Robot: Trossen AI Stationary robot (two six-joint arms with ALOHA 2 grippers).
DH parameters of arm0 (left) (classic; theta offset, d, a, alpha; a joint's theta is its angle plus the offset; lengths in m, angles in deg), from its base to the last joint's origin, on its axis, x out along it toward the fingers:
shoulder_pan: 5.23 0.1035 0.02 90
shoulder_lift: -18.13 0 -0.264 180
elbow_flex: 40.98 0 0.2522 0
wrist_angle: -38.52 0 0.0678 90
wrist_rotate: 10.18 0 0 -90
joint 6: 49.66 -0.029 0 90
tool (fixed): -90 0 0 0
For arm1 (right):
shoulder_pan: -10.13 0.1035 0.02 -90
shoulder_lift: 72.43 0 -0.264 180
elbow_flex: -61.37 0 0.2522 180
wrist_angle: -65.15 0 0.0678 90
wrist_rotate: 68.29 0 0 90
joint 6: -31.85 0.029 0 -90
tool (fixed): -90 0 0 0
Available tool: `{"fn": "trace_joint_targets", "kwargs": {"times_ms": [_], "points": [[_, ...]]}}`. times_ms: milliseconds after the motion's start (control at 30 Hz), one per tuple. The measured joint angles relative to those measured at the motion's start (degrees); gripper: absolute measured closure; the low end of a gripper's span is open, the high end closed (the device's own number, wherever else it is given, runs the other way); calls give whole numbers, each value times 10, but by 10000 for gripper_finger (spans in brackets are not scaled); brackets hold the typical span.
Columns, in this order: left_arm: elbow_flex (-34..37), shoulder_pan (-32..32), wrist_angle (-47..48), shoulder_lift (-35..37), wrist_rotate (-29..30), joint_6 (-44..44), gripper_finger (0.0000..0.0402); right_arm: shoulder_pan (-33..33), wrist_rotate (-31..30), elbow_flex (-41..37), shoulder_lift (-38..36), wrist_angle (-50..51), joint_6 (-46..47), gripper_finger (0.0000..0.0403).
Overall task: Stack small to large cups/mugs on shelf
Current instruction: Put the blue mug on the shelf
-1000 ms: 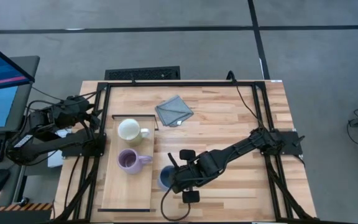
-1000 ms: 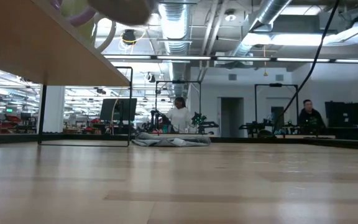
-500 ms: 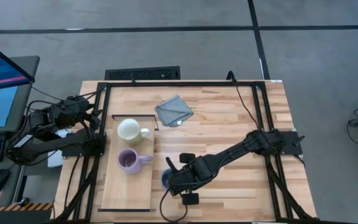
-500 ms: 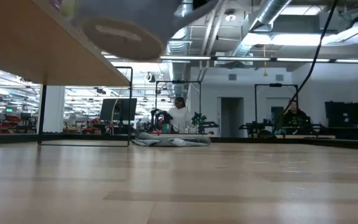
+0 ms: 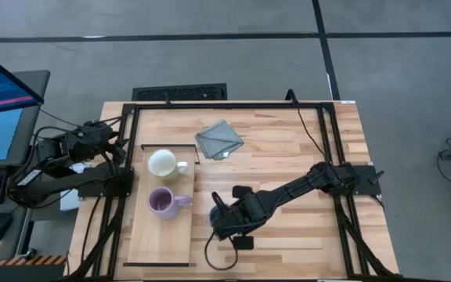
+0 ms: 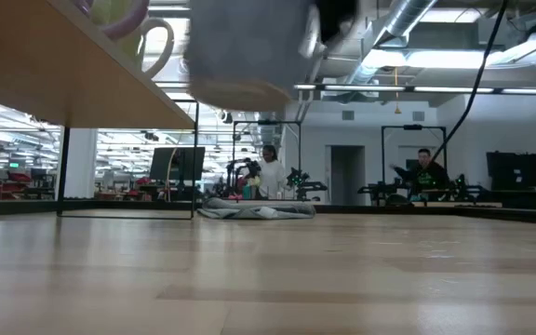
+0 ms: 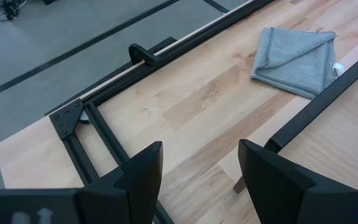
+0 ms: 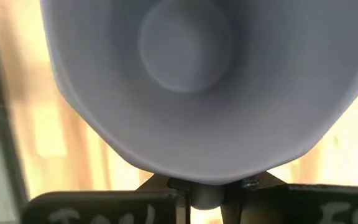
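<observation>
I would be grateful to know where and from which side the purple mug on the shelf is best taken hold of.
Probably by the rim, from above. The purple mug stands upright and mouth-up on the shelf, so one finger can go inside its wall. Its handle points toward the right arm's side, and the cream-white mug stands apart from it.

The cream-white mug and the purple mug stand upright on the pale-wood shelf, the cream one nearer the far edge of the worktop. The grey-blue mug is lifted off the worktop, held by the right end effector just beside the right edge of the shelf.
</observation>
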Motion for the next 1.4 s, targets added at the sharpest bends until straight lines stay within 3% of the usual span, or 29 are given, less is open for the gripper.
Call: {"fn": "trace_joint_targets", "kwargs": {"times_ms": [833, 1400], "points": [[0, 0, 35, 0, -1, 0, 199, -158, -12, 2, -30, 24, -95, 346], [0, 0, 36, 0, 0, -10, 199, -348, -15, 2, -42, 25, -204, 346]]}}
